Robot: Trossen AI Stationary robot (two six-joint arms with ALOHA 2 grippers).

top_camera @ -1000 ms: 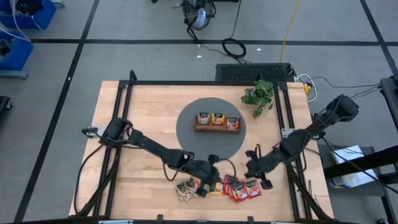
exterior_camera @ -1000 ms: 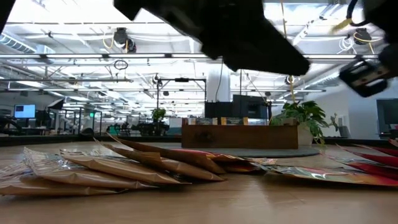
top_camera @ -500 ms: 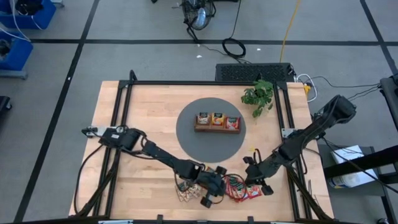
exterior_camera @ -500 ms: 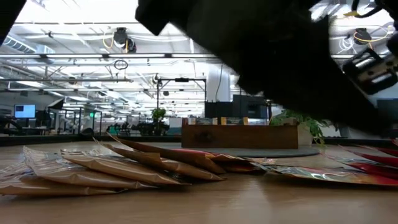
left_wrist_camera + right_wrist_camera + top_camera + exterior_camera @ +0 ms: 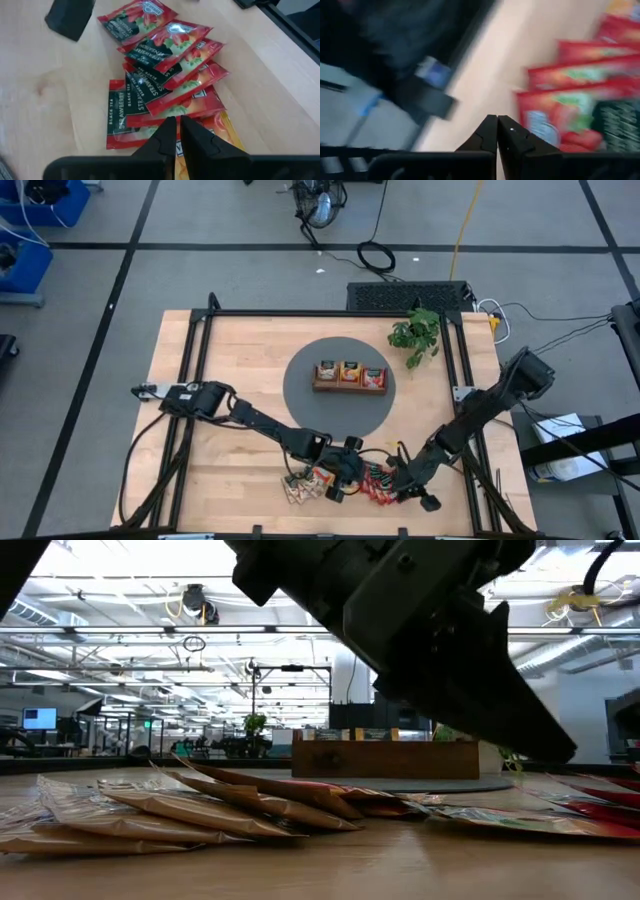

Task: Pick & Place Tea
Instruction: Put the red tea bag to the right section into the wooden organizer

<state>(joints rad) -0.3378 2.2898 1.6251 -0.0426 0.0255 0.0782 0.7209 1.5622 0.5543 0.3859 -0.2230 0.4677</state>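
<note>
The tea sachets lie in a loose pile by the table's near edge: green-and-tan ones, orange ones and red ones. In the low view the tan sachets lie flat and overlapping. My left gripper is shut and stands over the red and orange sachets, its tips just above them. My right gripper is shut at the right end of the red sachets, near the table's edge. More sachets stand in the brown three-compartment tray. My left gripper points its shut fingertips slanting down at the red sachets' lower ends; I cannot tell whether they touch.
The tray sits on a round grey mat at the table's middle. A green plant stands toward the far right corner. Bare wood lies on the left and far sides. The table's near edge runs close to the pile.
My left gripper has come down a little, ending over the orange and red sachets. My right gripper has moved toward the near edge and to the left, up to the red sachets. The sachets lie as before.
</note>
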